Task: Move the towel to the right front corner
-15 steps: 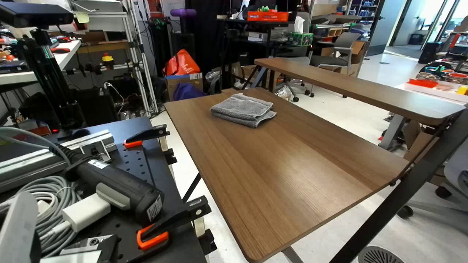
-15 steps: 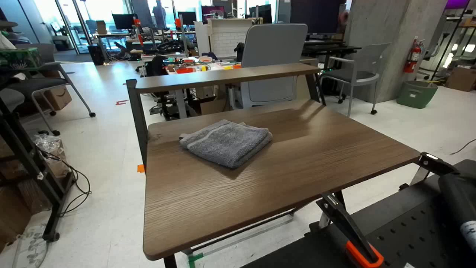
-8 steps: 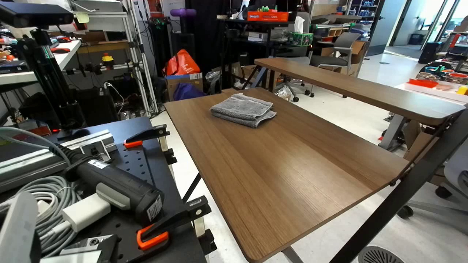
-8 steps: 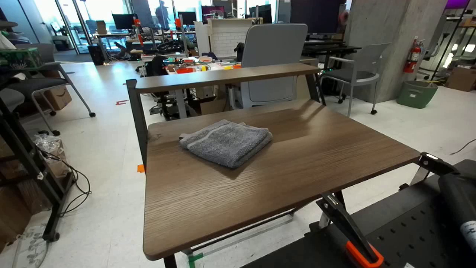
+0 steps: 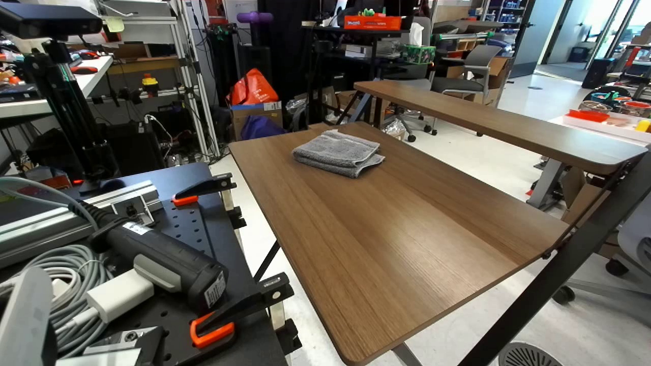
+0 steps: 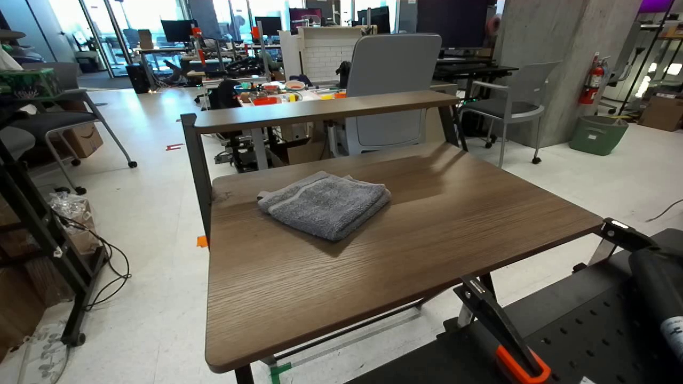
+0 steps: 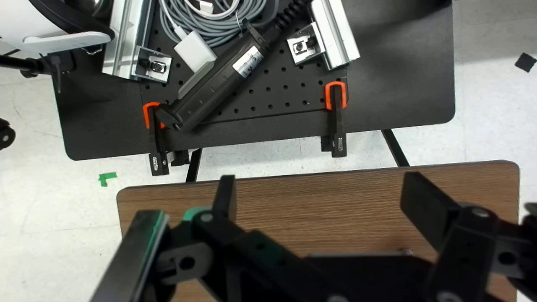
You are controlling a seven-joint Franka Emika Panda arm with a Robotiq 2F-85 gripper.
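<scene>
Lab in an open-plan office, by the look of it. Black counter (image 7: 402, 84) has a perforated plate (image 7: 277, 98), clamps (image 7: 337, 119), coiled cable (image 7: 222, 27) and metal rails (image 7: 335, 35). Behind, in an exterior view: monitors (image 6: 179, 31), chairs (image 6: 392, 80), concrete pillar (image 6: 549, 37), extinguisher (image 6: 591, 82) beside it.

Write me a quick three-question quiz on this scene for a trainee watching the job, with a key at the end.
1. True or false: in both exterior views, the towel lies folded on the brown tabletop.
2. How many clamps with orange parts sit at the edge of the black table in the wrist view?
3. Choose one: in the wrist view, the gripper is (A) shut on the towel, (B) shut on nothing, (C) open.

Key: 1 True. 2 Two. 3 C.
</scene>
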